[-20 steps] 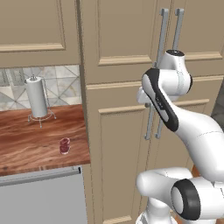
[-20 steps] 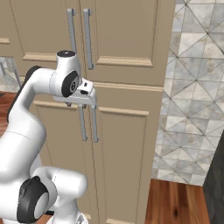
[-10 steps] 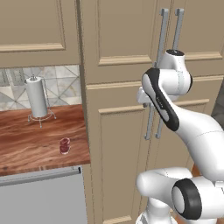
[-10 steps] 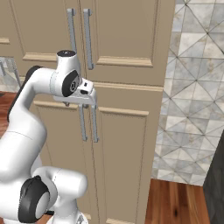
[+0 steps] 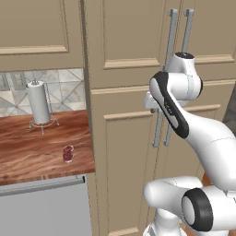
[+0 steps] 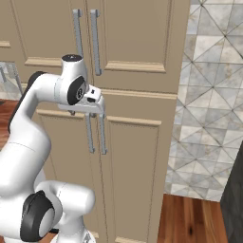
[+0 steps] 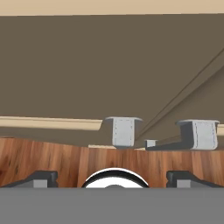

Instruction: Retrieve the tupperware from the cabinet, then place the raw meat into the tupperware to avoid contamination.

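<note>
One cabinet (image 5: pixel 133 152), four bar handles (image 6: pixel 102 134); fingers (image 7: pixel 41 177) spread wide, gripping nothing. One raw meat (image 5: pixel 68 153) sat on worktop (image 5: pixel 32 154), left.

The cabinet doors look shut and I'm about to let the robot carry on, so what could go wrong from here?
1. The hand is open at the top of the lower handles of the cabinet; the two bars sit close together, so it may close on the wrong one or both.
2. The arm is tucked against the doors, so a swinging door could hit it.
3. The raw meat sits near the counter edge, bare.
</note>
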Robot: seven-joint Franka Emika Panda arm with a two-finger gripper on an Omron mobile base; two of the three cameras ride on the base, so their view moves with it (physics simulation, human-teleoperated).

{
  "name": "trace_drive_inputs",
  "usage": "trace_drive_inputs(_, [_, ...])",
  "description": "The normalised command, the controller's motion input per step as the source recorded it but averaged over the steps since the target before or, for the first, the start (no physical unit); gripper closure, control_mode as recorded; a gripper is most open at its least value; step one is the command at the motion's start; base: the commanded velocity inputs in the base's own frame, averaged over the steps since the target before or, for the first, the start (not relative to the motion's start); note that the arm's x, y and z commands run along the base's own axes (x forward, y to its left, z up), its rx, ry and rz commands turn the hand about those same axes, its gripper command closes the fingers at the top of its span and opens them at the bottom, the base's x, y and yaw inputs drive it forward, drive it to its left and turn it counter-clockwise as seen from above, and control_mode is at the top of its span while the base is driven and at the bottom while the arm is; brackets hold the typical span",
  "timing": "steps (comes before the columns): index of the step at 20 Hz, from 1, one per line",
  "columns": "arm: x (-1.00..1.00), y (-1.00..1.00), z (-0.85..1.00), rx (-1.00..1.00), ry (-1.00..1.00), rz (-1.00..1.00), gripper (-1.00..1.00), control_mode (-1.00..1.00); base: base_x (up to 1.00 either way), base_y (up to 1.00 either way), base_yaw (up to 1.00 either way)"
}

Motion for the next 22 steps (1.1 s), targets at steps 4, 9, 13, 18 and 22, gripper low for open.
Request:
trace_drive_inputs(4, [0.0, 0.0, 0.0, 0.0, 0.0, 0.0, -1.0, -1.0, 0.0, 0.0, 0.0])
trace_drive_inputs(9, [0.0, 0.0, 0.0, 0.0, 0.0, 0.0, -1.0, -1.0, 0.0, 0.0, 0.0])
trace_drive_inputs(13, [0.0, 0.0, 0.0, 0.0, 0.0, 0.0, -1.0, -1.0, 0.0, 0.0, 0.0])
trace_drive_inputs(18, [-0.1, 0.0, 0.0, 0.0, -0.08, 0.0, -1.0, -1.0, 0.0, 0.0, 0.0])
trace_drive_inputs(22, [-0.09, 0.0, 0.1, 0.0, -0.18, -0.05, -1.0, -1.0, 0.0, 0.0, 0.0])
